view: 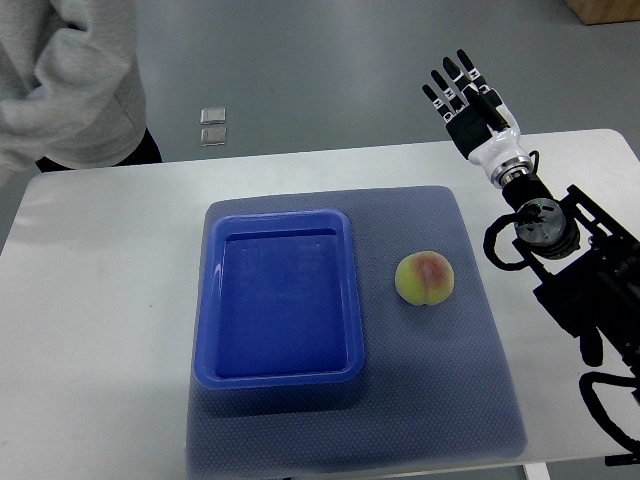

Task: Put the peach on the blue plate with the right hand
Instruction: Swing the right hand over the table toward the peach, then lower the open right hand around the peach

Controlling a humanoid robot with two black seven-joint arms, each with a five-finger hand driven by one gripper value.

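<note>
Right hand (pixel 468 98) upper right of frame, fingers extended, holding nothing. Peach (pixel 426 278) on mat (pixel 470 380), right of centre, just beside blue plate (pixel 205 330).

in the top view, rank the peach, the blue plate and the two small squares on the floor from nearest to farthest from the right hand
1. peach: on the mat, below and left of the right hand.
2. blue plate: on the mat, left of the peach.
3. small squares: on the floor beyond the table's far edge, far left.
</note>
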